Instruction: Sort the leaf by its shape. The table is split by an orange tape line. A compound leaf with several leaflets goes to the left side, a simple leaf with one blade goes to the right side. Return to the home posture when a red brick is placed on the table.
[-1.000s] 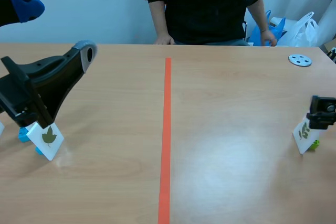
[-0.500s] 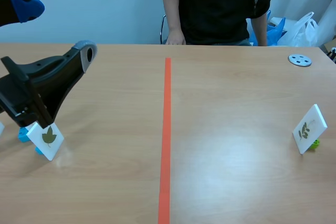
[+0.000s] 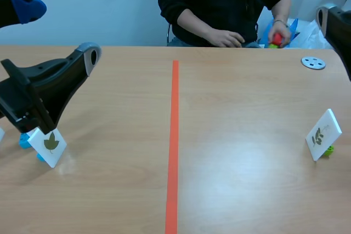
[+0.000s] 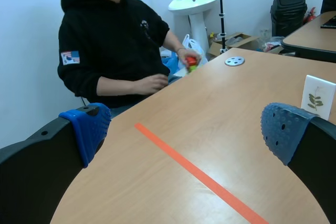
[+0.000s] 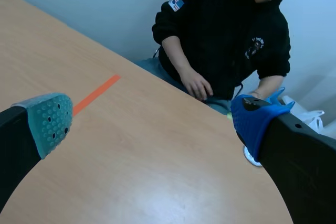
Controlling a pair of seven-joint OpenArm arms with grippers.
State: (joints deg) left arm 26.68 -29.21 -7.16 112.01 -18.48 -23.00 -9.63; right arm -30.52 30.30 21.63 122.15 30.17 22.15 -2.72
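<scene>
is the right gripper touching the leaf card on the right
Apart. Scene view shows the leaf card standing alone, the right arm raised away; right gripper is open.

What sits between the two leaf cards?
Only the orange tape line crosses bare table between the left card and right card, seen in the scene view.

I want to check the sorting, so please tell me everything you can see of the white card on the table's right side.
The white card is flat and looks stiff. It stands tilted on a small green base. Its face shows a green sprig with several leaflets. It stands on the table, right of the orange tape line. Nothing else touches it.
</scene>
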